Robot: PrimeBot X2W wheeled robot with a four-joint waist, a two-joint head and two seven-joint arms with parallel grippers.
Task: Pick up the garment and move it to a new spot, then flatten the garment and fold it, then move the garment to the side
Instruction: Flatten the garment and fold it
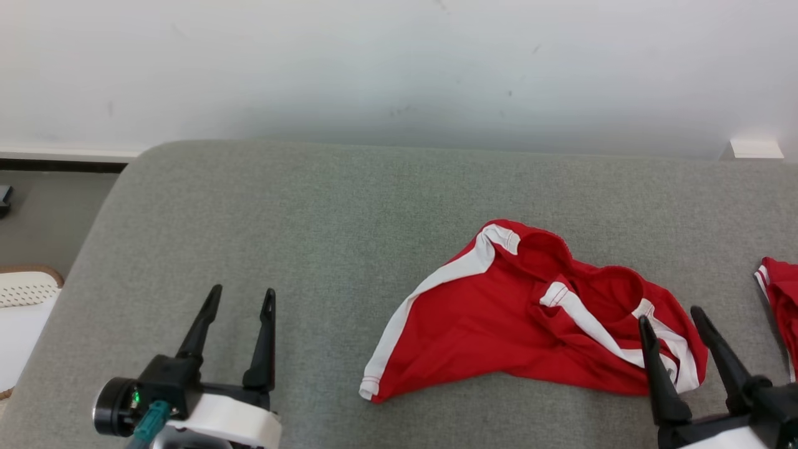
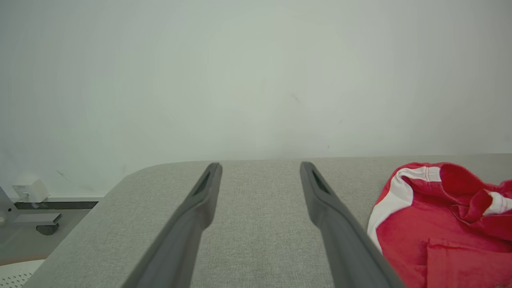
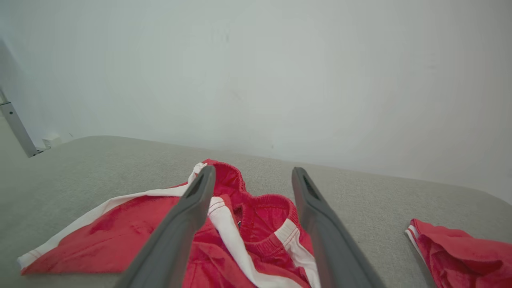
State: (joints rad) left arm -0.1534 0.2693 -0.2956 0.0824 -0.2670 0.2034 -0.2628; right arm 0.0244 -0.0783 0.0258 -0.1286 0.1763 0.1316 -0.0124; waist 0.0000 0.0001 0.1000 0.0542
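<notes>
Our right gripper (image 1: 672, 316) and left gripper (image 1: 242, 290) are spread wide, empty; we judge the garment (image 1: 474, 312) laid down but crumpled, flattening and folding undone

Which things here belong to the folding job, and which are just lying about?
Job: red garment, crumpled on the grey surface; right gripper, open over it; left gripper, open.
Lying about: second red garment at the right edge; white perforated item beyond the left edge.
</notes>
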